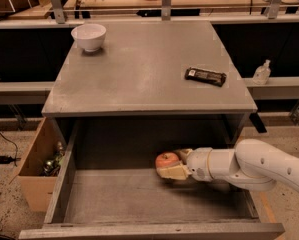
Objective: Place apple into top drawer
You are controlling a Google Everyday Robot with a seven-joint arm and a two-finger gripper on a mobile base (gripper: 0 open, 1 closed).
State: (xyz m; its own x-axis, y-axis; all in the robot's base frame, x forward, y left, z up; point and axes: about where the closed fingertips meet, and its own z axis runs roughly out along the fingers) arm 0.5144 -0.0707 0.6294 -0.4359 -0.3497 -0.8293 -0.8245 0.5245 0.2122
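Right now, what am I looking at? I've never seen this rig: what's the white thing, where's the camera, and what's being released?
There is one camera view, looking down on a grey cabinet from its front. The white arm coming in from the right is the robot's. Its two-finger hand is inside the open drawer, toward the back, letting go of the apple. On the cabinet top are a white bowl and a dark packet. A cardboard box stands on the floor to the left.
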